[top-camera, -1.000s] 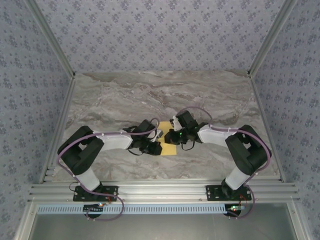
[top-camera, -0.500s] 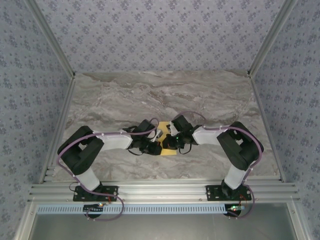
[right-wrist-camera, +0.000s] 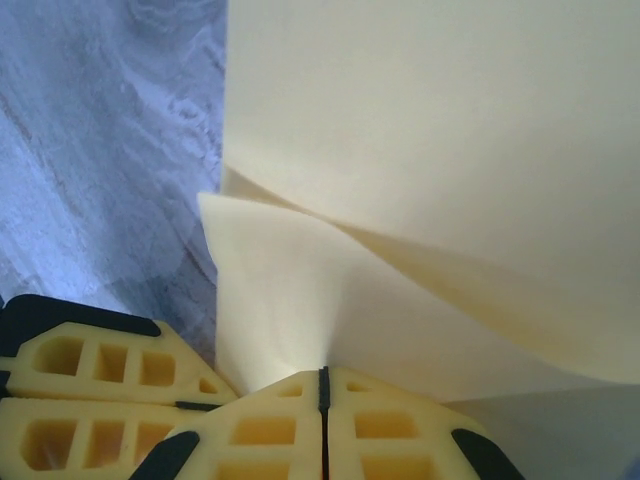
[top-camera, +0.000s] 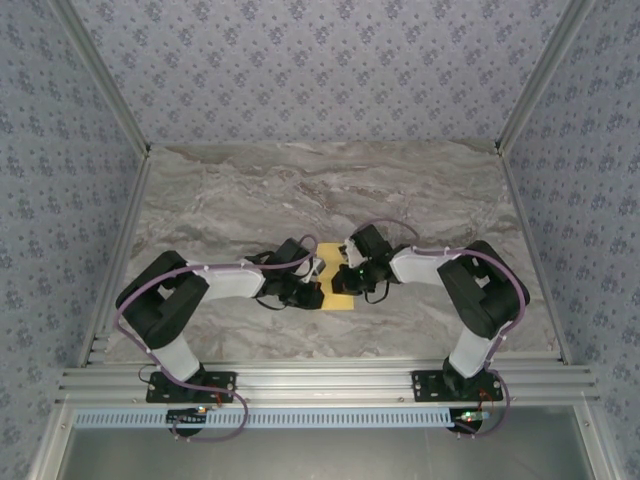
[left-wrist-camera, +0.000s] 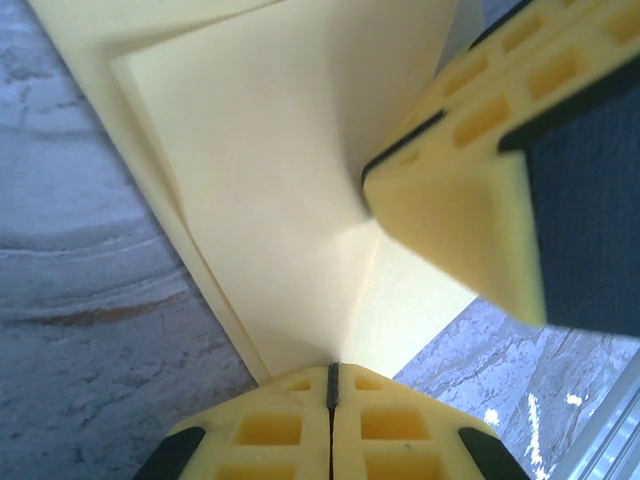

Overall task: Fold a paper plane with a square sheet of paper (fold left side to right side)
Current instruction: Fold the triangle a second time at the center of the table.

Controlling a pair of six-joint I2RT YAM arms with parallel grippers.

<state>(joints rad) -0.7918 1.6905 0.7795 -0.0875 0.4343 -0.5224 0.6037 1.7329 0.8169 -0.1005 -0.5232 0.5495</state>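
Left wrist: sheet [left-wrist-camera: 250, 170] between closed fingers [left-wrist-camera: 270, 432].

one paper sheet [top-camera: 342, 299], two pincers [left-wrist-camera: 331, 375] [right-wrist-camera: 322, 378].

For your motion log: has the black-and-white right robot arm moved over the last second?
Yes. The black-and-white right robot arm's elbow swung left, away from the table's right metal rail; its tool barely shifted.
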